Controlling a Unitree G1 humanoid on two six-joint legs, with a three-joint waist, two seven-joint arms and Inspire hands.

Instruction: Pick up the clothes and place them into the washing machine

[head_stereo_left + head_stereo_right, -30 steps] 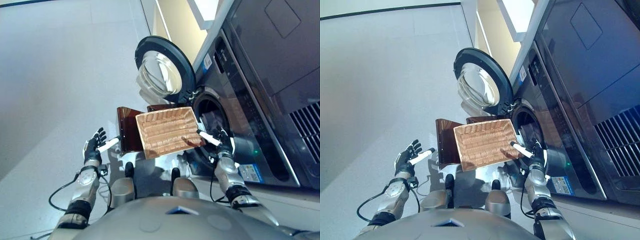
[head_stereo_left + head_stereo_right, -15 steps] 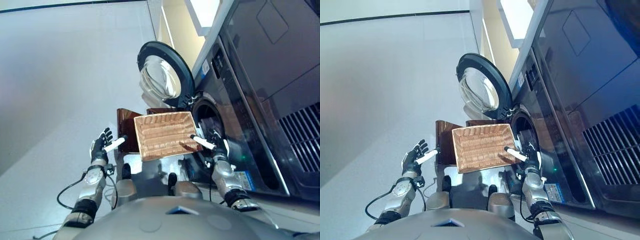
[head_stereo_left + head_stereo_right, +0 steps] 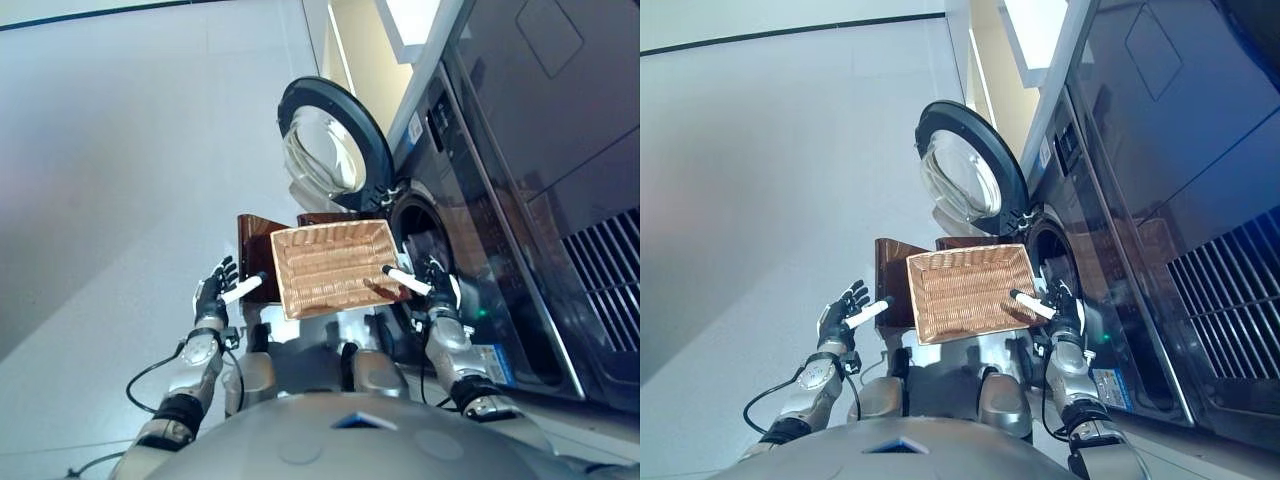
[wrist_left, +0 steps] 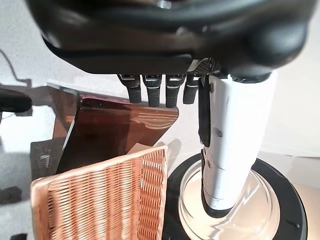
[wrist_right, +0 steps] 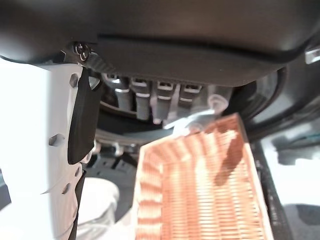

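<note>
The robot's right hand (image 3: 440, 283) hangs with fingers relaxed and loose, holding nothing, its white-covered thumb reaching over the near right corner of a wicker basket (image 3: 335, 265); whether the thumb touches the weave cannot be told from here. The left hand (image 3: 216, 295) is spread open too, empty, held just off the basket's left side beside a brown stand (image 3: 257, 255) that carries the basket; its thumb points toward that stand without clear contact. The basket sits tilted between the two hands, its woven floor bare. Directly behind the right hand gapes the round opening of the washing machine (image 3: 1110, 190), a dark front-loader that fills the right of the scene. In the right wrist view the pale glass bowl of the open door lies low outside the drum, beyond the basket's edge. The machine's round door (image 3: 335, 140) stands swung wide to the left of the opening, its glass bowl facing out over the pale floor (image 3: 120, 180).
</note>
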